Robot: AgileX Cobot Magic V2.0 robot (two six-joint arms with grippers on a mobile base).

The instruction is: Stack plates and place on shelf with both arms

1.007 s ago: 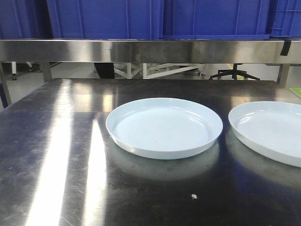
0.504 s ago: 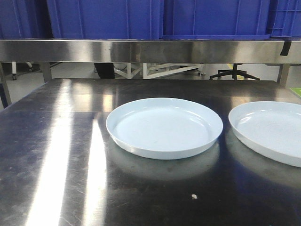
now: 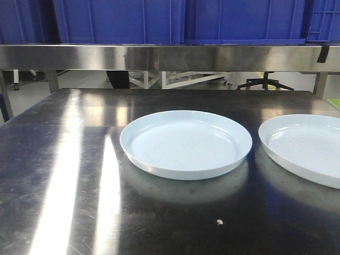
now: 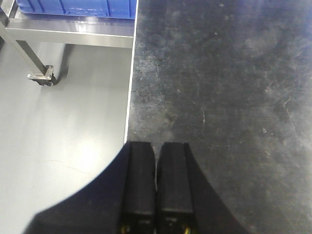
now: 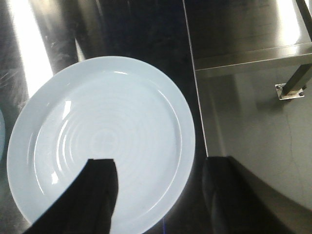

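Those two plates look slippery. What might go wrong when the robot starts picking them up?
The right-hand plate lies close to the edge of the tabletop; a nudge from the open right gripper over it could slide it off. Its rim is low and glossy, so a pinch may slip. The shelf rail sits beyond the tabletop's far edge, so a lifted stack could catch on it.
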